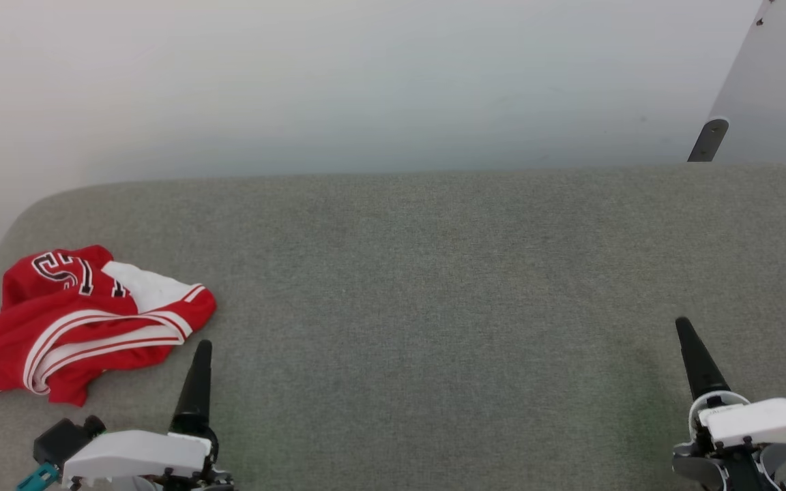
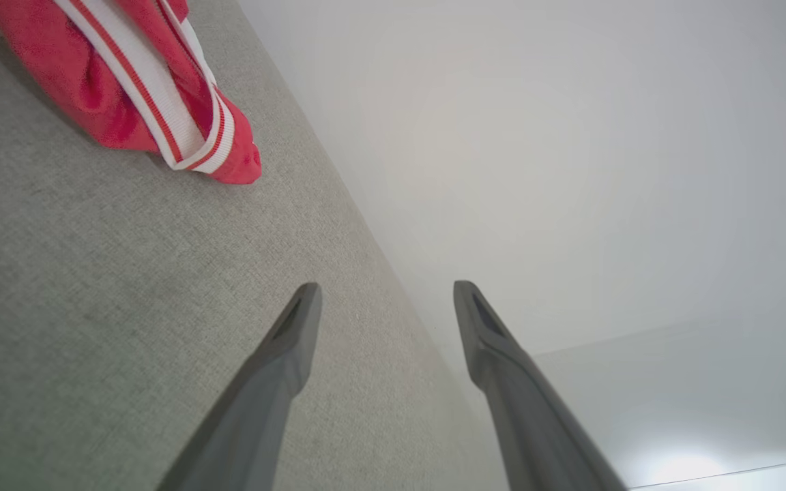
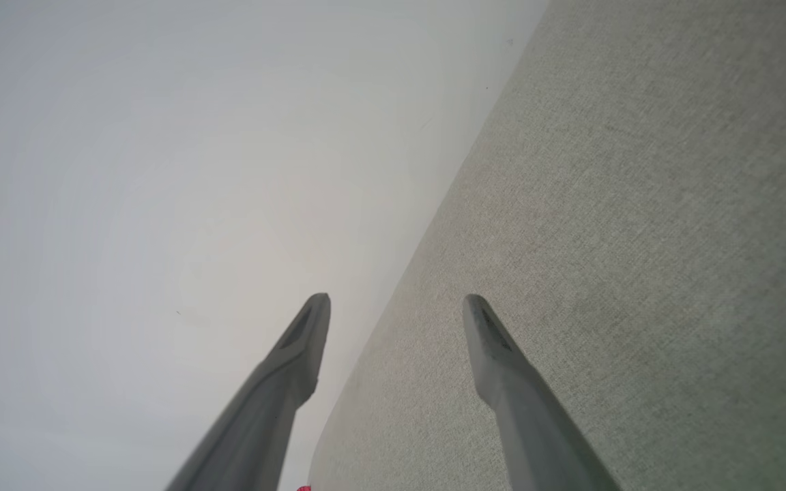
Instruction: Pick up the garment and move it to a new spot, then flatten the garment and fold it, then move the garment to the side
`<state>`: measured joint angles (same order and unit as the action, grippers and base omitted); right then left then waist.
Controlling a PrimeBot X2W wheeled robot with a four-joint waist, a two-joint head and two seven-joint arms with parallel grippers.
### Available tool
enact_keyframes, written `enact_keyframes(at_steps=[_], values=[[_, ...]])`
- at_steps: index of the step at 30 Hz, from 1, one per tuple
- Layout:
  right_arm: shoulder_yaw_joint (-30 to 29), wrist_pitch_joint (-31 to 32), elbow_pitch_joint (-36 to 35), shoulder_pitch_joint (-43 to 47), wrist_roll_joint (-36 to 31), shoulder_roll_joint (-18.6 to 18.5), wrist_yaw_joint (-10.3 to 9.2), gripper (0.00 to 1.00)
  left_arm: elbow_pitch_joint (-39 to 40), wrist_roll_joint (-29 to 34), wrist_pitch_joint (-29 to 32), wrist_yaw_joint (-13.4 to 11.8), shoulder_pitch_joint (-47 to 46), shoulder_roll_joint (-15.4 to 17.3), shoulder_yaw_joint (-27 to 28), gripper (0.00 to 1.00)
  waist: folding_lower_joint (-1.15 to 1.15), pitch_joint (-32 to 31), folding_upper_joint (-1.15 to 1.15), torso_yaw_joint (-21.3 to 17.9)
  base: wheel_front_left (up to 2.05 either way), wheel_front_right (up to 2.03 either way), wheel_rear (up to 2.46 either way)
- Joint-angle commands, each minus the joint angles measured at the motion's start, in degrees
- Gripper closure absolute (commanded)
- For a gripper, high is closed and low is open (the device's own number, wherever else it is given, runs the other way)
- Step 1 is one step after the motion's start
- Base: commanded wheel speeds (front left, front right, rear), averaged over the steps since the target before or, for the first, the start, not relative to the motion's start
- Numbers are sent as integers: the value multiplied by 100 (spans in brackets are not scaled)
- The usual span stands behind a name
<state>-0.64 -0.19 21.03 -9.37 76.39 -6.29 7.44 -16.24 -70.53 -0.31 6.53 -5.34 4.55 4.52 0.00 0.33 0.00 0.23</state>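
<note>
Garment (image 1: 86,320): a crumpled red-and-white heap at the far left of the grey fabric tabletop (image 1: 434,273), near its rounded corner. Its white sleeve is cut off by the head view's left edge, and its upper part is cropped in the left wrist view. The black, white-outlined numerals are folded over and can't be read with certainty. Left gripper (image 2: 385,290) sits just beside the heap, not touching, jaws spread wide and empty. Right gripper (image 3: 396,300) is well apart on the right, jaws also spread and empty. In the head view one finger of each gripper is hidden.
</note>
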Motion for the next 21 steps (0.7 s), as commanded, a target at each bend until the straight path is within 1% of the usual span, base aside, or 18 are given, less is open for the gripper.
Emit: enact_keyframes(at_steps=[1, 10, 16, 21], values=[[46, -68, -62, -241, -250, -66, 3, 0, 107, 289, -59, -20, -120, 19, 26, 0, 0, 5, 0, 2, 0, 0, 0], [123, -264, -154, -354, -1284, -132, 3, 0, 230, 1345, -253, -23, -134, -43, 95, 0, 0, 41, 0, 14, 0, 0, 0], [206, -385, -166, -422, -2072, -184, 3, 0, 351, 2119, -374, -62, -132, -35, 44, 0, 0, 74, 0, 24, 0, 0, 0], [247, -478, -210, -470, -2620, -193, 3, 0, 381, 2614, -468, -99, -107, -40, 3, 0, 0, 105, 0, 24, 0, 0, 0]])
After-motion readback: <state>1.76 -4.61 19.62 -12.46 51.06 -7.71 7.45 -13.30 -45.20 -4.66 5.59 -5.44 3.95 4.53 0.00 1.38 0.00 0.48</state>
